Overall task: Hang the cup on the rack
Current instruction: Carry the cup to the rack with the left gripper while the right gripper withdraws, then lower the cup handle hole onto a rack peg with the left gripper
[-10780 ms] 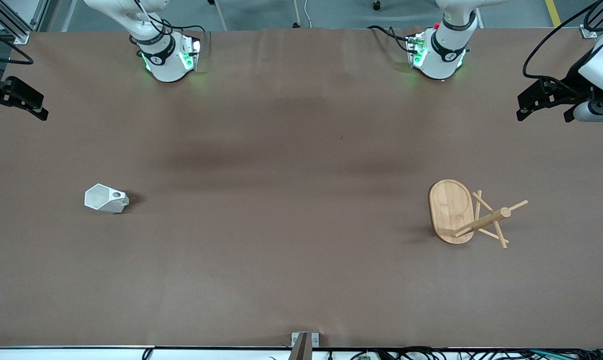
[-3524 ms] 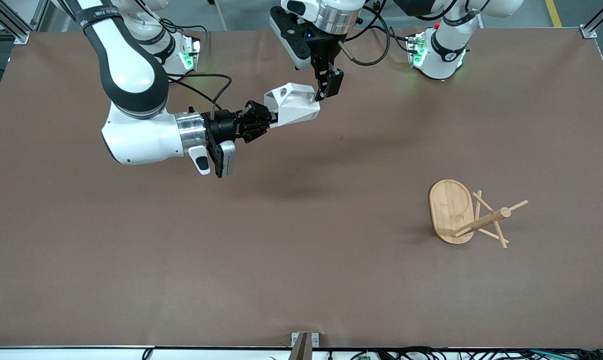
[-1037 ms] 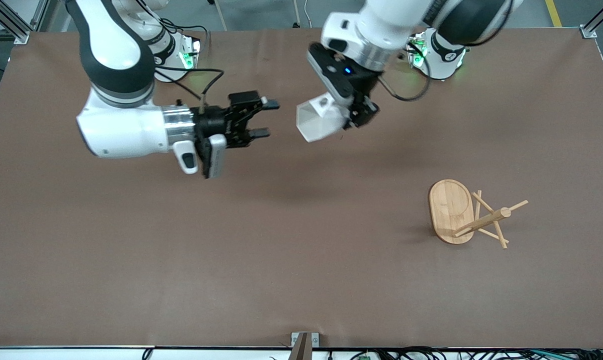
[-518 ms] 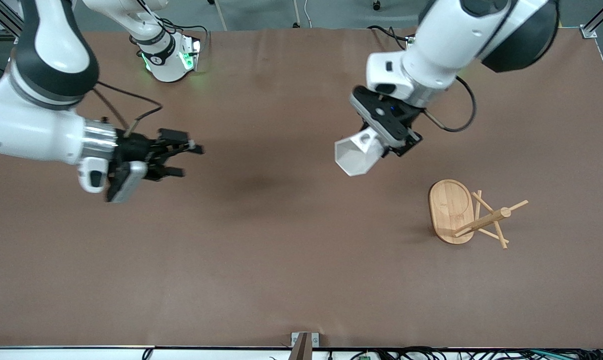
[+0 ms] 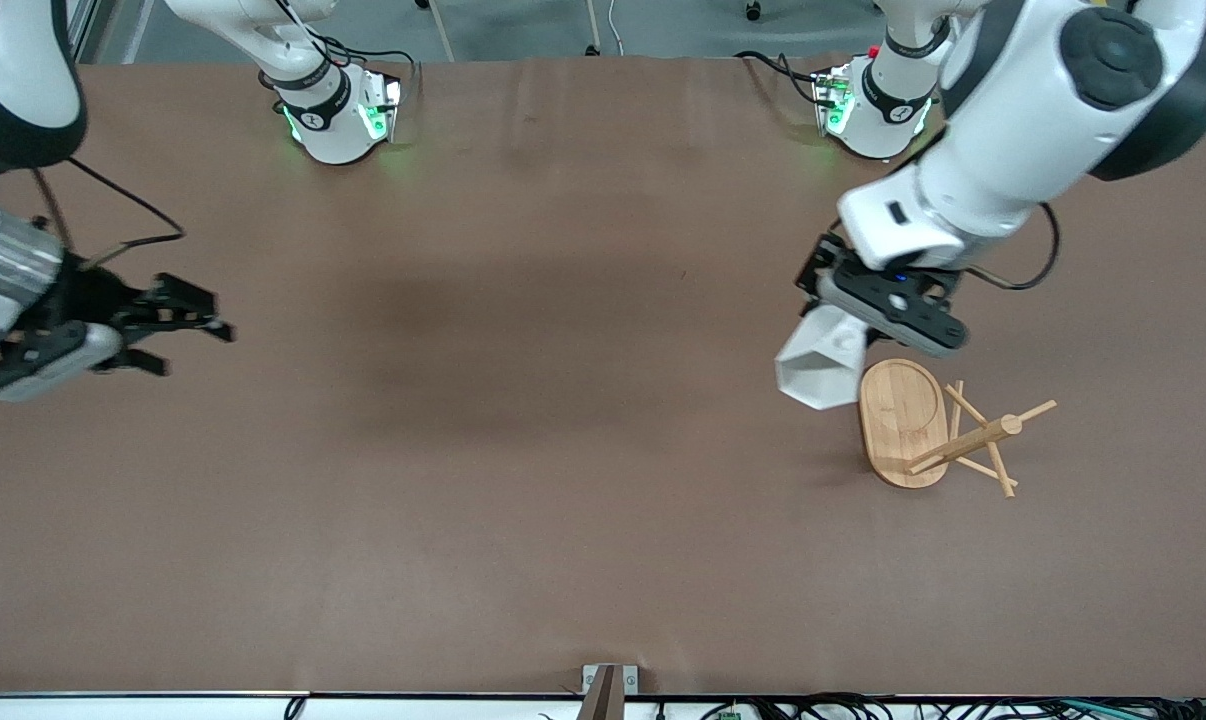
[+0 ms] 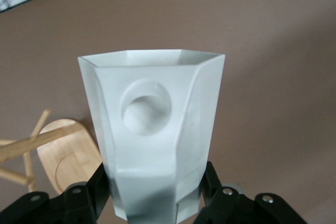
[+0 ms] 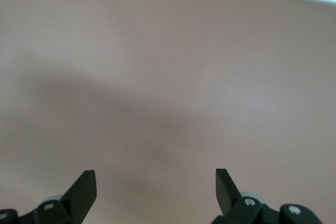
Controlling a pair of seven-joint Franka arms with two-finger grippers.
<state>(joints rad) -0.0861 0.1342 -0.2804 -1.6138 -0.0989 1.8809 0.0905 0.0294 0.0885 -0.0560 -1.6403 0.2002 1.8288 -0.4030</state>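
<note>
The white faceted cup is held in the air by my left gripper, which is shut on its bottom end. The mouth points away from the gripper and the handle's round hole faces the wrist camera. The cup hangs just beside the oval base of the bamboo rack, toward the right arm's end. In the left wrist view the cup fills the middle between the black fingers, with the rack's base beside it. My right gripper is open and empty over the table at the right arm's end; it also shows in the right wrist view.
The rack's post and thin pegs stick out from the base toward the left arm's end. The brown table spreads all around. Both arm bases stand along the table's edge farthest from the front camera.
My left gripper has carried the cup toward the rack, to just beside its base. My right gripper, open, has drawn back toward the right arm's end of the table.
</note>
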